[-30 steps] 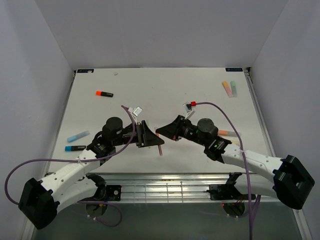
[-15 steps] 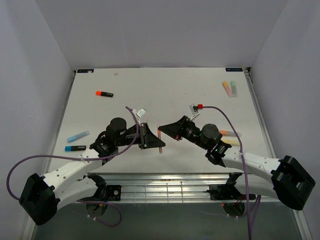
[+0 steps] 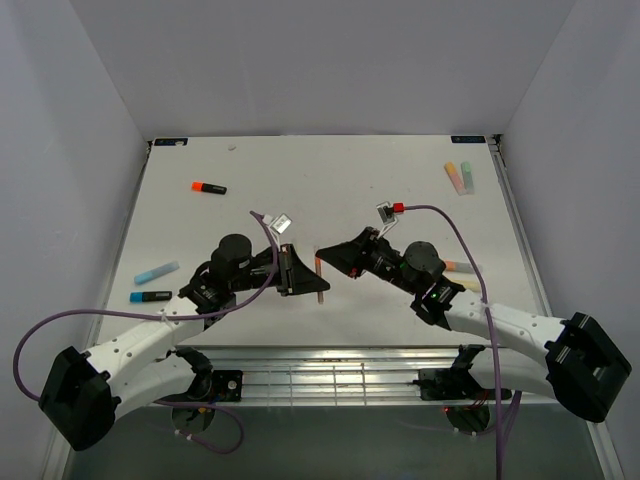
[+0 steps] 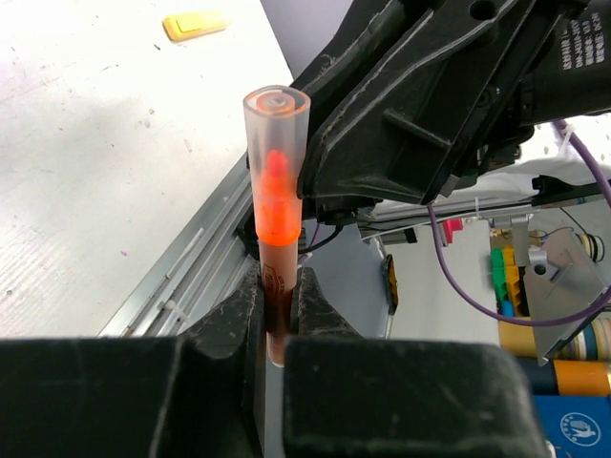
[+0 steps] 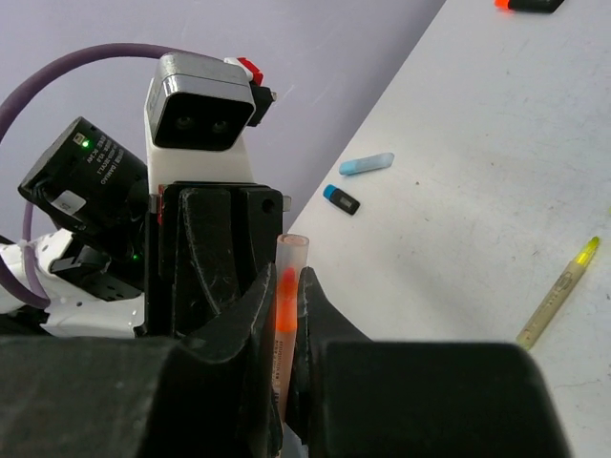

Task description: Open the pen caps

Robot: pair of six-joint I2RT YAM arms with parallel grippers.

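The slim clear plastic pen (image 3: 320, 276), orange inside, is held off the white bench (image 3: 330, 180) in the middle of the workspace, between the two grippers. The left gripper (image 3: 319, 292) is clamped on the end nearer the arm bases. In its wrist view the fingers (image 4: 239, 315) press on both sides of the pen's brownish lower part. The clear section with the orange tip (image 4: 276, 162) sticks up past them, in front of the other arm's black body.

The right gripper (image 3: 317, 259) is closed tight on the far end of the same pen. Its wrist view shows the pen (image 5: 285, 286) pinched in the narrow slot between the fingers (image 5: 315, 315). Whether the clear end section is a separate cap cannot be told.

The other caps lie well away from both grippers:
- An orange cap (image 3: 198, 185) on a short black pen body (image 3: 216, 189) is at the far left of the bench.
- A blue cap (image 3: 137, 297) on another black body (image 3: 158, 295) is at the left edge, just beside a light blue pen (image 3: 157, 272).
- Two pastel pens (image 3: 460, 178) lie side by side at the far right corner.
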